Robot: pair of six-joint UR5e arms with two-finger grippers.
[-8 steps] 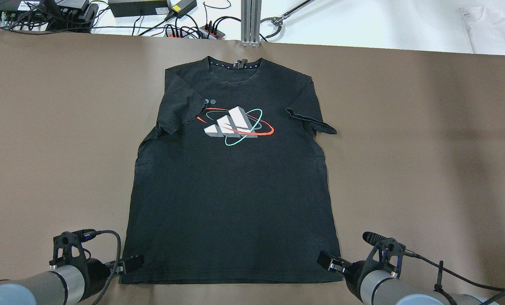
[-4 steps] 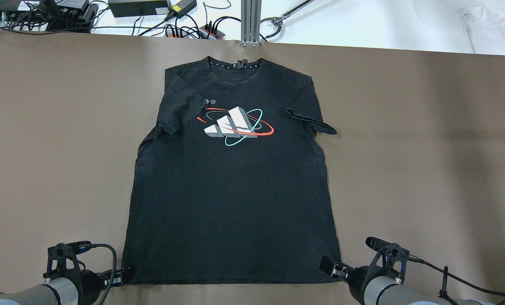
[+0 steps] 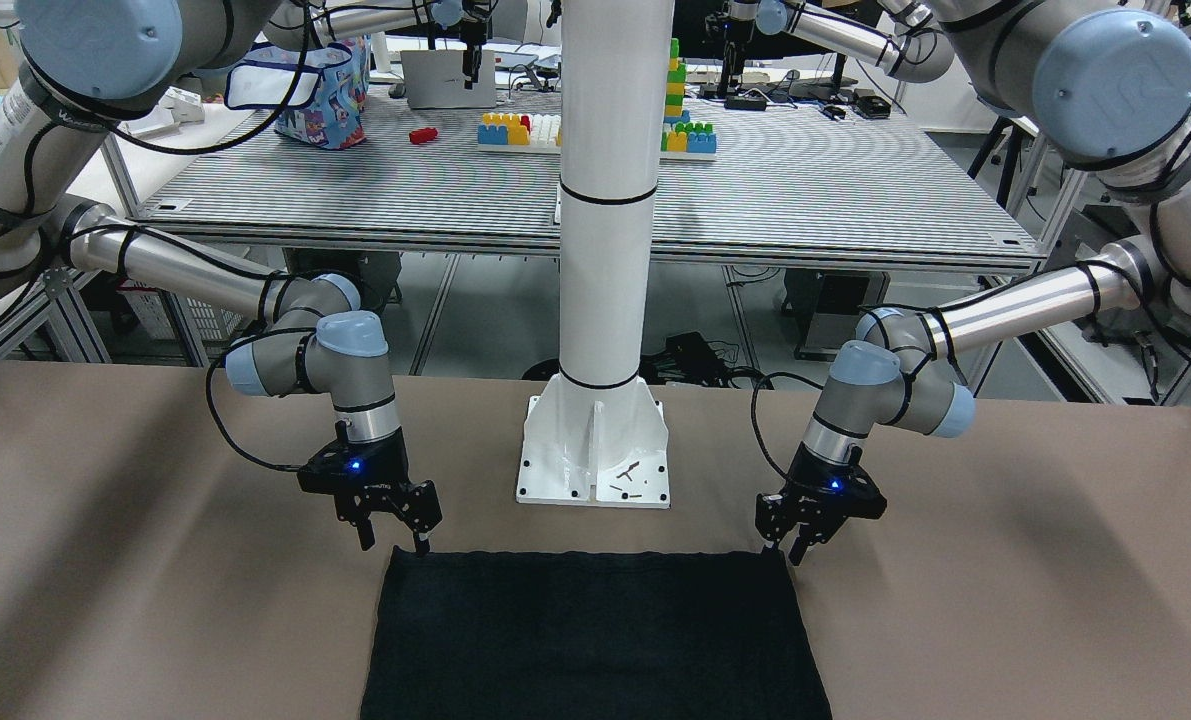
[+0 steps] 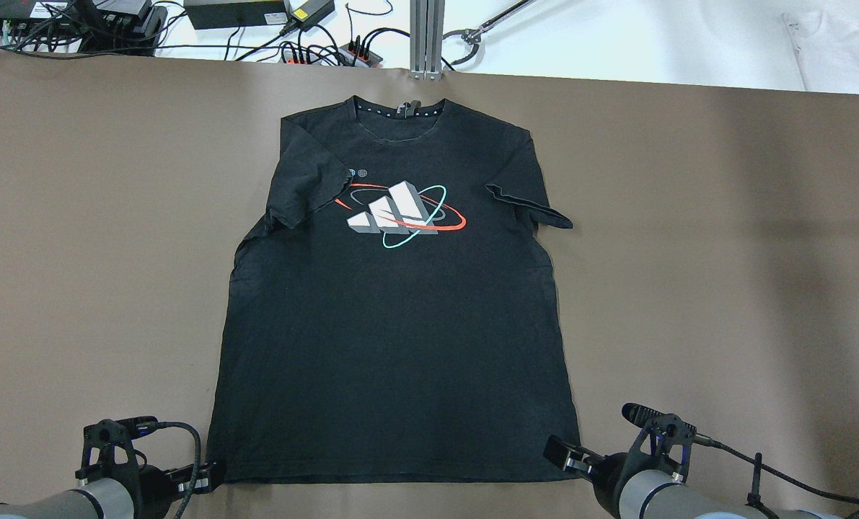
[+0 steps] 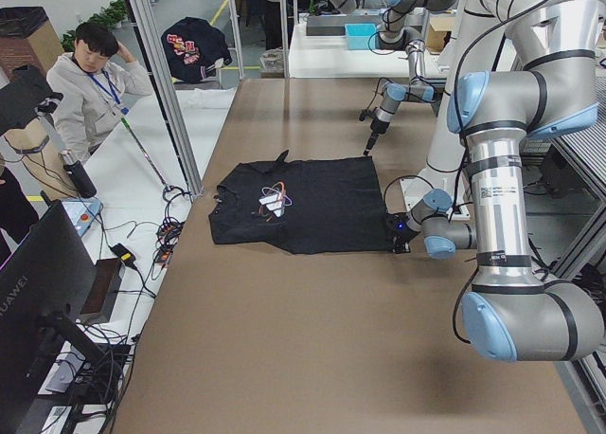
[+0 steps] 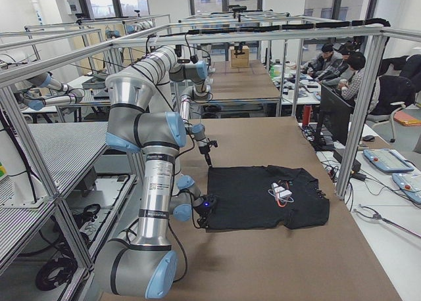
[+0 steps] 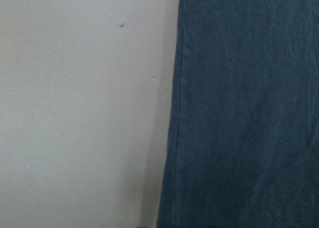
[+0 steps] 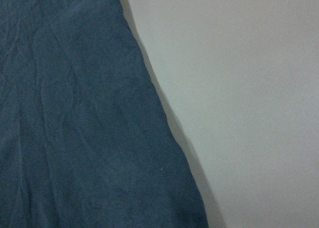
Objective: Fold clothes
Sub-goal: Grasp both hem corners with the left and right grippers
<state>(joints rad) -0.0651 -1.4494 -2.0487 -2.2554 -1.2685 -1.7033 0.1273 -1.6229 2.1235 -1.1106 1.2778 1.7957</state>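
Lab: brown counter bore flat black tee; L end effector, R end effector both parted, empty, at hem corners.

The clothes are black, with a chest print toward twelve o'clock: white-and-grey blocks ringed by red and turquoise ellipses. The table is flat matte brown. In the front-facing view the pillar is white; at eleven o'clock a bag is blue, patterned, white-trimmed. Wrist views tint the clothes dark blue.
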